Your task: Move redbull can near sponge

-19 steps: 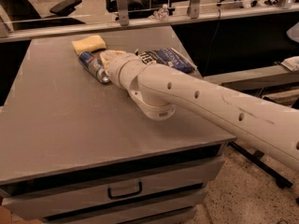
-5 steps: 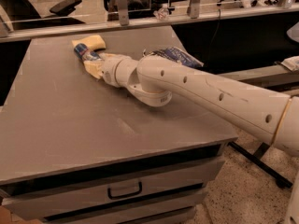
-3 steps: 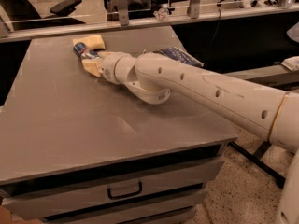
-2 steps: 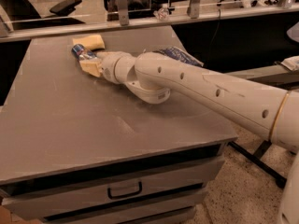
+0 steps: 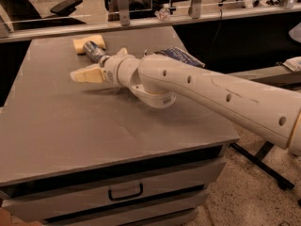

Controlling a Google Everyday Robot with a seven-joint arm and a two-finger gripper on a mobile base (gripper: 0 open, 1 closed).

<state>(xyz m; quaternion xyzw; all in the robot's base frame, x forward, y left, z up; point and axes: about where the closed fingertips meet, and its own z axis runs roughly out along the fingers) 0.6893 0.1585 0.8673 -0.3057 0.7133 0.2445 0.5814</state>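
The redbull can (image 5: 95, 51) is a blue-and-silver can lying on its side at the back left of the grey table (image 5: 70, 131). Its far end touches the pale-yellow sponge (image 5: 87, 42). My gripper (image 5: 98, 63) is right at the can's near end, on a thick cream arm (image 5: 207, 91) that reaches in from the right. One cream finger (image 5: 87, 74) points left in front of the can. The other finger (image 5: 122, 52) shows just behind it. The jaws stand apart, and the can rests on the table between them.
A crinkled blue snack bag (image 5: 182, 56) lies on the table behind the arm. The table has drawers (image 5: 124, 191) under its front edge. A railing and office chairs (image 5: 63, 6) stand beyond the back edge. The floor drops away to the right.
The can was carried left and back until it lay against the sponge. Over the last second the front finger has moved away from the can toward the front; the can has rolled a little to the right.
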